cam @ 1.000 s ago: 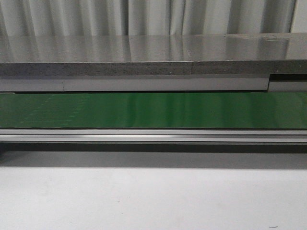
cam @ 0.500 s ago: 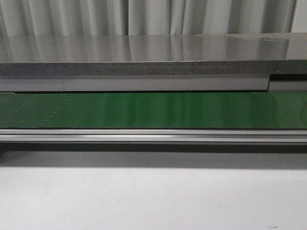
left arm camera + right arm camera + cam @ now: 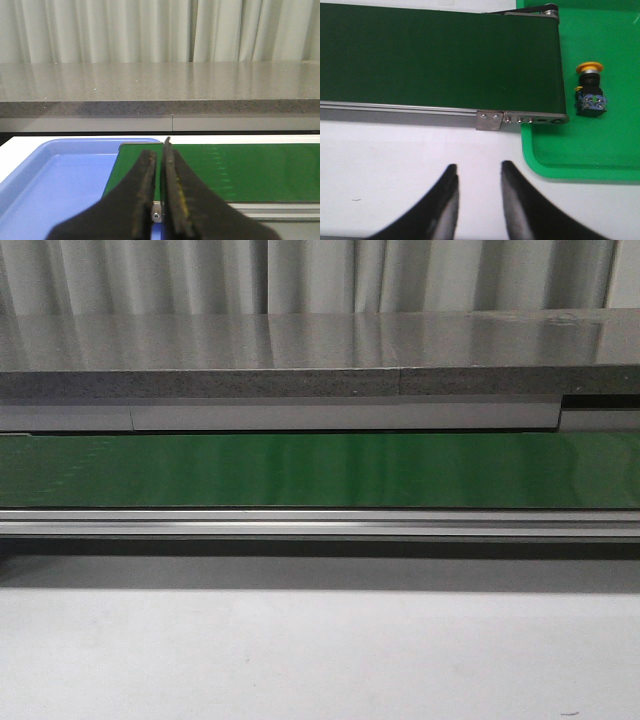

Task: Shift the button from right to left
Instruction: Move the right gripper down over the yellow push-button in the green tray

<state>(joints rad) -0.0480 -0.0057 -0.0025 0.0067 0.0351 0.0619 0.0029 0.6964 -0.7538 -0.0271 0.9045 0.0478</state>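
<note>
The button point(image 3: 589, 89), with a dark blocky body and an orange-yellow round cap, lies on its side in a green tray point(image 3: 580, 167) in the right wrist view, just past the end of the green belt. My right gripper point(image 3: 479, 169) is open and empty over the white table, short of the belt's rail and apart from the button. My left gripper point(image 3: 160, 150) is shut and empty, its tips over the end of the green belt beside a blue tray point(image 3: 55, 185). Neither gripper nor the button shows in the front view.
The green conveyor belt point(image 3: 320, 470) runs across the front view behind a metal rail point(image 3: 320, 523); it also shows in the left wrist view point(image 3: 250, 170) and the right wrist view point(image 3: 440, 55). A grey counter point(image 3: 320, 350) and curtains stand behind. White table point(image 3: 320, 660) lies in front.
</note>
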